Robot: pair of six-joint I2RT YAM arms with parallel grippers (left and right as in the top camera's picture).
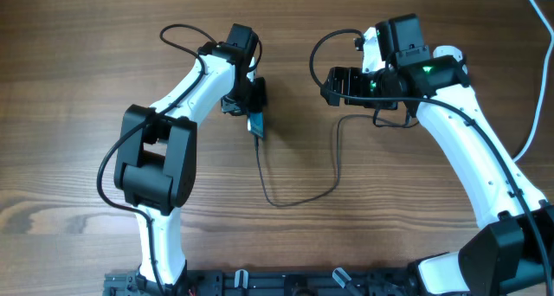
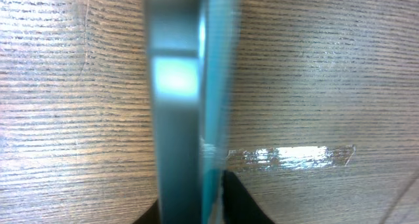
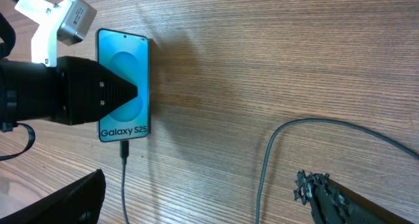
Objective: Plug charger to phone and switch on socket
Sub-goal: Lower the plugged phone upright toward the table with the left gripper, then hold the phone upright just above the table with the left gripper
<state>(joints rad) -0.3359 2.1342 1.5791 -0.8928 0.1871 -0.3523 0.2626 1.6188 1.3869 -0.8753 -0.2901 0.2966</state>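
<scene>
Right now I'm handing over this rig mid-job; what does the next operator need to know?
Left gripper: fingers either side of the small cyan-screened smartphone; whether it grips is unclear.
Right gripper: open, empty.
Done: thin black charger cable looks plugged into the phone's bottom end.
To do: switch on the white power strip, partly visible behind the right arm in the overhead view.

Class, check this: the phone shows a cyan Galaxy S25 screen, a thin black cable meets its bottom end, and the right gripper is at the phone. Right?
No. The left gripper is at the phone, as the overhead view shows; the right gripper stands open, apart from it. The cyan screen and the thin black cable at its bottom end are as stated.
</scene>
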